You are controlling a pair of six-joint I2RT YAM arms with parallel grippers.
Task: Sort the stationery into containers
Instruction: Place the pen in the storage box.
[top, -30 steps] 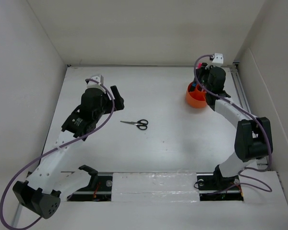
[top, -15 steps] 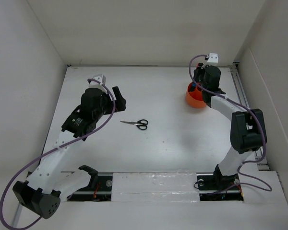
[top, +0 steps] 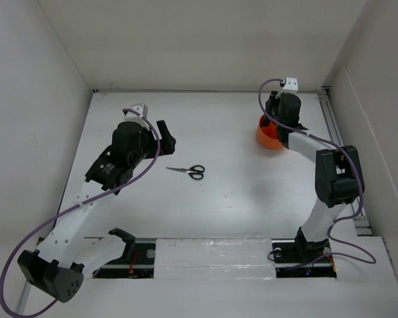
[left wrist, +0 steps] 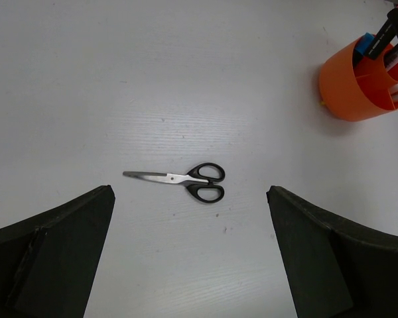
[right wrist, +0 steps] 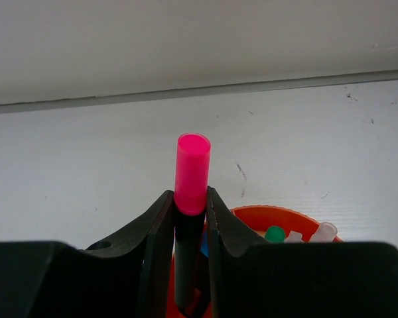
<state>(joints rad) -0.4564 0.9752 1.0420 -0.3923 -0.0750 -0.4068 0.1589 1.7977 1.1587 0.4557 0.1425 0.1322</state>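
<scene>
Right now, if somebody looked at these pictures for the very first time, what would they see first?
Probably the bright pink-capped marker, pinched upright in the right gripper over the orange pot at the far right of the table. Next, the black-handled scissors lying flat in the middle, in front of the open left gripper.

A flat white table (top: 239, 199) sits inside plain white walls, with a back wall (top: 199, 46) behind it, a left wall (top: 26, 132) and a right wall (top: 385, 152) at its sides, a thin dark line (top: 186, 91) where the table meets the back wall, and soft light all over.
</scene>
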